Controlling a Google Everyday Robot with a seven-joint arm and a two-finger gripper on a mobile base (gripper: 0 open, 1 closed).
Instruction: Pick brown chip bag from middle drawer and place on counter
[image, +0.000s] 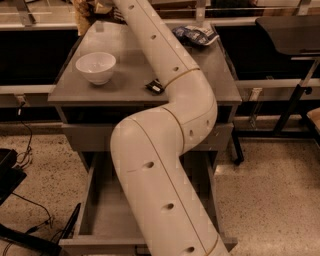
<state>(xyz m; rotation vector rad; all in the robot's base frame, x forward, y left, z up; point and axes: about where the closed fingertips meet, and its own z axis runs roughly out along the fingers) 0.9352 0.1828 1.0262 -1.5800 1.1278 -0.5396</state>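
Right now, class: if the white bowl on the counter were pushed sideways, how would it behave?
Likely rigid: the white bowl has a firm round shape. Probably slides, not tips: it sits upright and low on the flat counter. Its smooth wall may slip. The gripper is at the counter's far left corner.

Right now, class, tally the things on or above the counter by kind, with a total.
Snack bags: 2, brown chip bag by the gripper at the counter's far-left corner, blue-and-white snack bag.
Bowls: 1, white bowl.
Bars: 1, black bar.
Total: 4.

arm (165, 150): elbow bent, reaching far forward | gripper (102, 8): top left (barely seen)
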